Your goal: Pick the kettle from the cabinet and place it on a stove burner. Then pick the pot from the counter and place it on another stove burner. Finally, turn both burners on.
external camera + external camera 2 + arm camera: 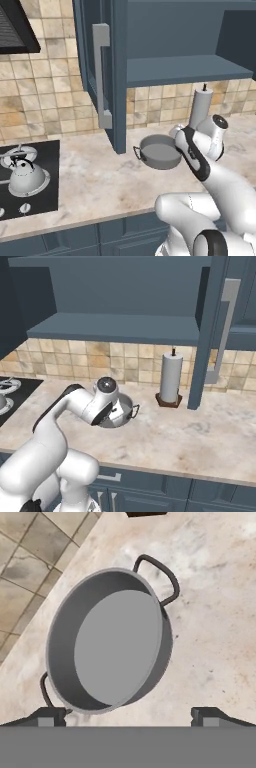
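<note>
Hand view shows the claw (127, 716) spread wide and empty above the pot (112, 642), which rests on the marbled counter (215, 627) near the tiled wall; lower squarely over the thin smooth metal rim beside one loop handle (159, 574) before closing.

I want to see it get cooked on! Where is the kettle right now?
In the left base view, the kettle sits on a burner of the black stove at the far left, well apart from the pot on the counter.
</note>
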Robot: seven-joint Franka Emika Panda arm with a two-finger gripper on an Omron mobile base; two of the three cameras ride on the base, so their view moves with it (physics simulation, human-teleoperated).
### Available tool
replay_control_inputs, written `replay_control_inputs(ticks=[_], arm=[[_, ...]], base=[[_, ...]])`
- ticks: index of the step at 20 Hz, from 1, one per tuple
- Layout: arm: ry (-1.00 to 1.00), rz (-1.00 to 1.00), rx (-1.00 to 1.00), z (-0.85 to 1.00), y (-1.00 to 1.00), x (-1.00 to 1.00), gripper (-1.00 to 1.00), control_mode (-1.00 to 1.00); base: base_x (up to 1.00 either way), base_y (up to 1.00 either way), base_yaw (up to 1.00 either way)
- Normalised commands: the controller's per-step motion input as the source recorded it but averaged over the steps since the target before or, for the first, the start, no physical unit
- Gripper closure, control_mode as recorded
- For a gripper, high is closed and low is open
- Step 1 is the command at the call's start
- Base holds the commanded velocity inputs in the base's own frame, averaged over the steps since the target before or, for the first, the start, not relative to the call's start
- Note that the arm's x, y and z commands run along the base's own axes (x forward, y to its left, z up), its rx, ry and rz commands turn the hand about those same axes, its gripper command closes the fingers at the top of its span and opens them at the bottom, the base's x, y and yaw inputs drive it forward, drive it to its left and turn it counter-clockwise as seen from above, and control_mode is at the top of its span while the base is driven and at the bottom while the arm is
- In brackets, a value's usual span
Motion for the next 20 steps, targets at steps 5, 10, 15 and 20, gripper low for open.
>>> replay_control_inputs(ticks=[5,10,15,20], arm=[[0.06,0.00,0.00,-0.21,-0.03,0.02,-1.00,-1.00],[0.10,0.00,0.00,-0.24,-0.07,0.01,-1.00,-1.00],[0.10,0.00,0.00,-0.23,-0.06,0.04,-1.00,-1.00],[0.09,0.00,0.00,-0.16,-0.04,0.28,-1.00,-1.00]], base=[[0.00,0.00,0.00],[0.00,0.00,0.00],[0.00,0.00,0.00],[0.00,0.00,0.00]])
